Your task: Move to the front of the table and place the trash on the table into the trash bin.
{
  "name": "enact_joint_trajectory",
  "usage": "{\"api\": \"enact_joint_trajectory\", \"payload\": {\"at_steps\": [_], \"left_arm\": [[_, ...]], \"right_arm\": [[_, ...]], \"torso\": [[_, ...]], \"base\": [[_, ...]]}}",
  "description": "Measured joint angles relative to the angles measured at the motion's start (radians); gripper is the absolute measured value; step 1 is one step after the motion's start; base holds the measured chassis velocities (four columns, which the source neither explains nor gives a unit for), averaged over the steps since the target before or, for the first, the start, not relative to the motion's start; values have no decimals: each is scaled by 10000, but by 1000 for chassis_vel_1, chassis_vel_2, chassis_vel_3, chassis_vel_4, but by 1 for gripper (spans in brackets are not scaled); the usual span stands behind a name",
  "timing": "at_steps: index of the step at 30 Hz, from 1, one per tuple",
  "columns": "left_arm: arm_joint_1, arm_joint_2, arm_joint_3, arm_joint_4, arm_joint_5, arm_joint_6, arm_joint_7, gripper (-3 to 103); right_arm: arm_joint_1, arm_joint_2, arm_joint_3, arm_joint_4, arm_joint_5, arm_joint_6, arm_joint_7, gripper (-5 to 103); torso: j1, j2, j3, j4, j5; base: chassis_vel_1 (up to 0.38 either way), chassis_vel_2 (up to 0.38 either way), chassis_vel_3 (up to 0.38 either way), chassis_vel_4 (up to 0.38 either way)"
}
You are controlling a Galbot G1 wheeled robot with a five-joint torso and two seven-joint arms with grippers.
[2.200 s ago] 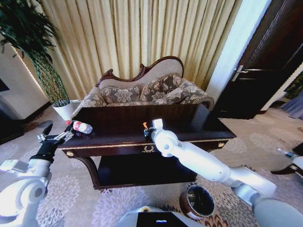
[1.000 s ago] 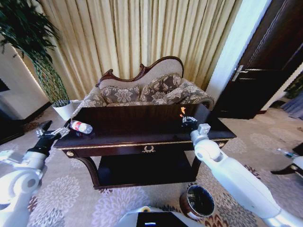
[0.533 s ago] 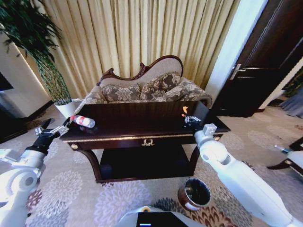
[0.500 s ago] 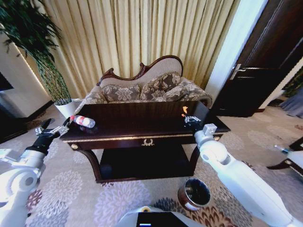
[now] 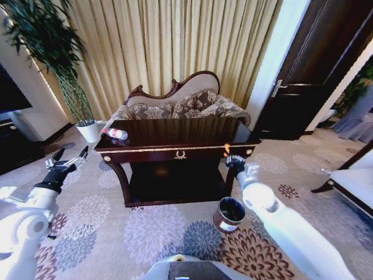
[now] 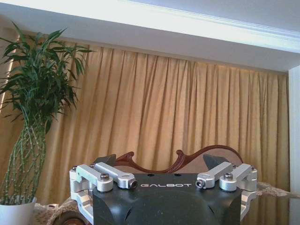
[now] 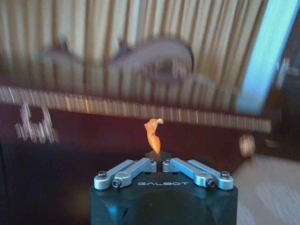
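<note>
The dark glossy table [image 5: 175, 150] stands ahead, a gold emblem on its front drawer. A clear plastic bottle [image 5: 115, 133] with a red label lies on its left end. My right gripper [image 5: 229, 157] hangs in front of the table's right front corner, shut on a tiny orange scrap [image 5: 226, 149]. In the right wrist view the orange scrap [image 7: 152, 136] sticks up from the closed right gripper [image 7: 157, 158]. The round dark trash bin [image 5: 228, 214] stands on the carpet just below that gripper. My left gripper [image 5: 70, 157] is open, out to the left of the table, holding nothing.
A patterned sofa [image 5: 175, 105] sits behind the table against gold curtains. A white plant pot [image 5: 89, 131] with a tall plant stands at the back left. A dark door [image 5: 303, 87] is at the right and a chair edge [image 5: 349, 181] at the far right.
The whole view has shifted as the camera moved, so the table looks farther off. My right gripper carried the orange scrap off the tabletop, down past the right front corner, above the bin.
</note>
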Motion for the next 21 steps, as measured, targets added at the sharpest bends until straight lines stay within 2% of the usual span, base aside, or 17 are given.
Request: {"api": "enact_joint_trajectory", "payload": {"at_steps": [7, 14, 17, 21], "left_arm": [[186, -155, -53, -129, 59, -101, 1, 100], [265, -231, -76, -182, 80, -153, 3, 100], [354, -285, -89, -228, 97, -195, 4, 100], [404, -292, -89, -236, 151, -251, 9, 100]], "right_arm": [[-130, 939, -15, -2368, -576, -910, 71, 1], [232, 1461, -121, -3941, -1252, -964, 133, 1], [896, 1940, -204, -5642, -1835, -798, 260, 1], [1433, 2237, -213, -6908, -2340, -583, 259, 1]], "torso": [[25, -16, 11, -2, -3], [11, -11, 5, -2, -1], [7, -6, 4, 0, -2], [12, -8, 6, 1, -4]], "base": [[-35, 29, 34, -41], [-7, 8, 4, -6], [0, 0, 0, 0], [0, 0, 0, 0]]}}
